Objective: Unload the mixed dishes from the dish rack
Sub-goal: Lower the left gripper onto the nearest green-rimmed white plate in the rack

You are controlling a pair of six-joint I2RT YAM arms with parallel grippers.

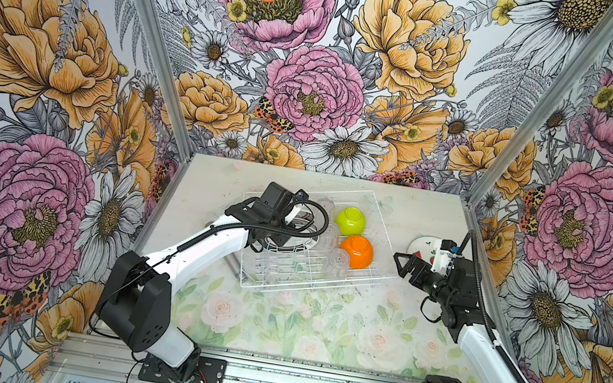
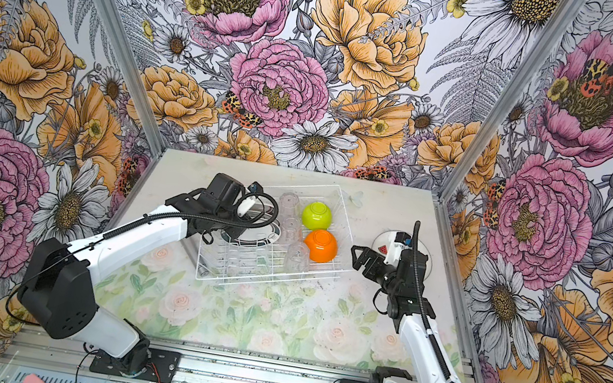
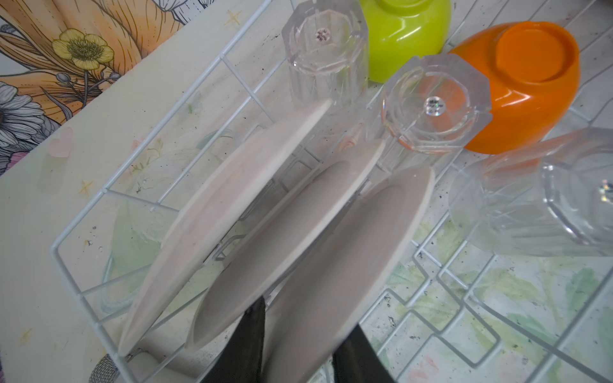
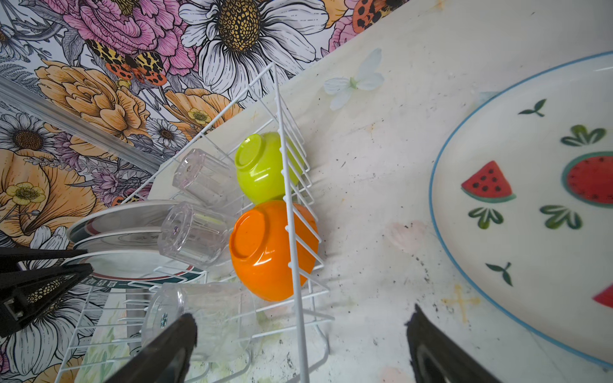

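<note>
White plate [image 3: 348, 265] can slip and break; hold its edge. Your left jaws sit round it, squeeze unclear; right jaws open.

Table [image 1: 315, 329] — dish rack [image 1: 274, 272], spotted plate [image 1: 424, 246]

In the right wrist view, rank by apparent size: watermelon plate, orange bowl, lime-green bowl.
1. Watermelon plate, close to the camera and cut off by the frame.
2. Orange bowl.
3. Lime-green bowl, slightly smaller-looking but farther away, so the bowls may match.
</note>
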